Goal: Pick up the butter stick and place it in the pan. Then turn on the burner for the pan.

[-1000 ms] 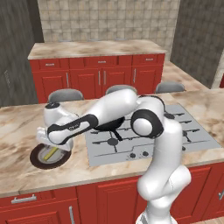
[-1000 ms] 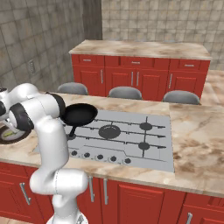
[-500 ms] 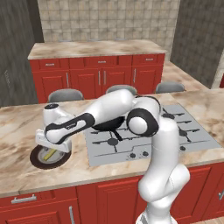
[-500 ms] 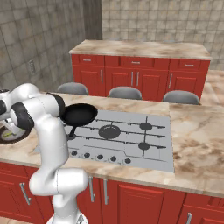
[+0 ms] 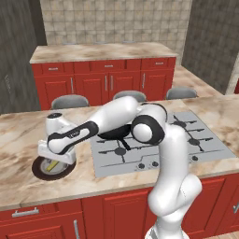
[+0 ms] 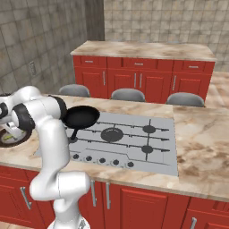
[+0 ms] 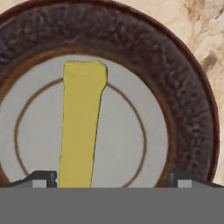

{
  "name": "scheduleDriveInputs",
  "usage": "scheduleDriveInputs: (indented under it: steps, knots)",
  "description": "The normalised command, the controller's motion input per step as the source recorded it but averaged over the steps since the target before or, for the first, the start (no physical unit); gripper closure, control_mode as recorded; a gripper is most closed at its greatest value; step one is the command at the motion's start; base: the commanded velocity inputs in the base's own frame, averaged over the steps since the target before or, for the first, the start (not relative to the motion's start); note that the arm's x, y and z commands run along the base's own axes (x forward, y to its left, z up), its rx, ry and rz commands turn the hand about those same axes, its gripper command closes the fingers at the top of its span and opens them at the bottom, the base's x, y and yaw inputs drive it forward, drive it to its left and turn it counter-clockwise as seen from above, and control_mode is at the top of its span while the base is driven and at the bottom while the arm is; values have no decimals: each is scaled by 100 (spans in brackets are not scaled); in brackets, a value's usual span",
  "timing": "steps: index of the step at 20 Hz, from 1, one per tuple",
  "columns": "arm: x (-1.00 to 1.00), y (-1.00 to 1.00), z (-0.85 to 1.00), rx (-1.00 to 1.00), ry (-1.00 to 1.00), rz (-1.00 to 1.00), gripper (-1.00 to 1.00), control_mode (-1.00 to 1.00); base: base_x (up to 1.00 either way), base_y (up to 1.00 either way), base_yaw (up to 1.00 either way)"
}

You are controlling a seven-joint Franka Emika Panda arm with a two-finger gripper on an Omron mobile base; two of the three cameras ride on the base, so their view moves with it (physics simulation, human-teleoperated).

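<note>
The butter stick (image 7: 81, 124) is a pale yellow bar lying on the grey centre of a dark brown plate (image 7: 183, 83). My gripper (image 7: 113, 178) hangs close above the plate, open, with its left fingertip (image 7: 41, 177) beside the stick's near end and nothing held. In the left base view the gripper (image 5: 55, 158) sits low over the plate (image 5: 41, 172), and the butter stick (image 5: 54, 165) peeks out beneath it. The black pan (image 6: 80, 117) rests on the cooktop's rear left burner, handle pointing toward the front; my arm partly covers the pan (image 5: 114, 134).
The grey cooktop (image 6: 134, 142) has a row of knobs (image 6: 103, 160) along its front edge. Three grey stools (image 6: 128, 95) stand behind the counter. Red cabinets (image 5: 105, 84) line the back wall. The counter's front edge (image 5: 56, 198) runs close to the plate.
The gripper has sunk a little closer to the plate. Butter stick, plate and pan have stayed put.
</note>
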Motion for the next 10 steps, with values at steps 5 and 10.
scheduleDriveInputs:
  steps: [5,10]
  knots:
    - [2,14,-5,0,5,0,-100,-100,0,0,0]
    - [10,13,-6,0,2,0,-100,-100,0,0,0]
